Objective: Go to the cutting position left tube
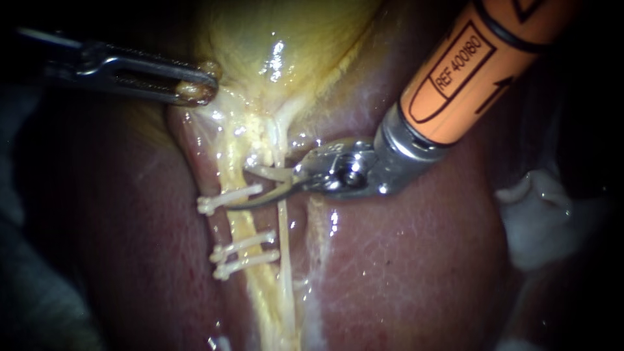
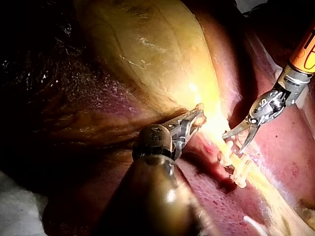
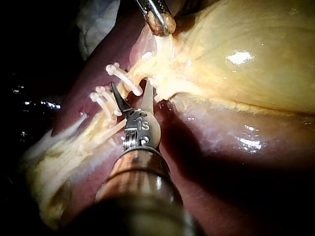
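Place: a surgical practice bench, seen close over bare organ tissue.
Tissue: a dark red liver [image 1: 403,260] fills the endoscope view from 3 to 9 o'clock, and a glistening yellow gallbladder [image 1: 273,39] lies at 12 o'clock.
Clips: three white clips [image 1: 231,198] sit across a yellowish tube [image 1: 242,227] just left of centre.
Tools: the left instrument [image 1: 201,88], slim bare metal, comes in from 10 o'clock. The right instrument [image 1: 263,187], with an orange-sleeved shaft, comes in from 1 o'clock. Both end in small steel jaws.
Surround: white padding [image 1: 539,221] lies beside the liver at 3 o'clock, with darkness beyond.
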